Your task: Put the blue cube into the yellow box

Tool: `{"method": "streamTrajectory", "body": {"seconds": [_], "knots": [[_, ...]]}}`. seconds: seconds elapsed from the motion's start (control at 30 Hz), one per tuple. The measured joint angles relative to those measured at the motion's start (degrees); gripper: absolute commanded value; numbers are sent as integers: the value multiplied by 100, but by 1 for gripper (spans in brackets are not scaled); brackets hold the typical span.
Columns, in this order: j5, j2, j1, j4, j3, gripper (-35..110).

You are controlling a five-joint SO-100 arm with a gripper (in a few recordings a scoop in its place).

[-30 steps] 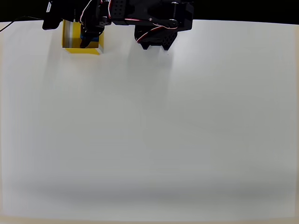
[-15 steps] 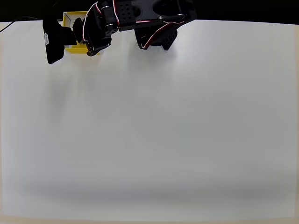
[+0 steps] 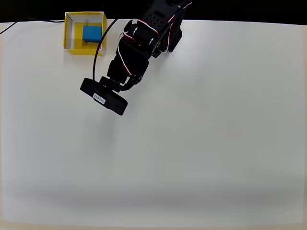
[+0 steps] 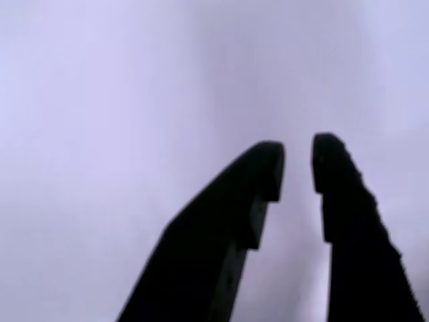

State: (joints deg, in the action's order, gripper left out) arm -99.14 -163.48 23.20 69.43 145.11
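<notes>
The yellow box (image 3: 79,51) stands at the table's far left corner in the overhead view. Inside it, toward the upper right, lies the blue cube (image 3: 91,33), free of the arm. My black arm (image 3: 132,52) reaches down and left from its base, ending in the wrist housing (image 3: 103,98) below and right of the box; that housing hides the fingers from above. In the wrist view my gripper (image 4: 297,164) is open by a narrow gap, with nothing but bare table between the two dark fingers (image 4: 335,194).
The arm's base (image 3: 165,33) sits at the table's far edge, right of the box. A black cable (image 3: 98,52) runs from the arm past the box's right wall. White table (image 3: 201,143) spreads below and to the right.
The arm has swung away from over the box, down and to the right. The blue cube, earlier covered by the gripper, now lies uncovered in the box.
</notes>
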Motion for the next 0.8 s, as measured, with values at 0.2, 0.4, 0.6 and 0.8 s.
{"method": "streamTrajectory", "body": {"seconds": [0.2,0.4,0.6,0.8], "knots": [[-123,-914,-1406,-589,1371,0],[-334,-2021,-1846,-1160,2865,0],[-202,-2628,-2276,-1187,3349,0],[-9,-2681,-2303,-404,3357,0]]}}
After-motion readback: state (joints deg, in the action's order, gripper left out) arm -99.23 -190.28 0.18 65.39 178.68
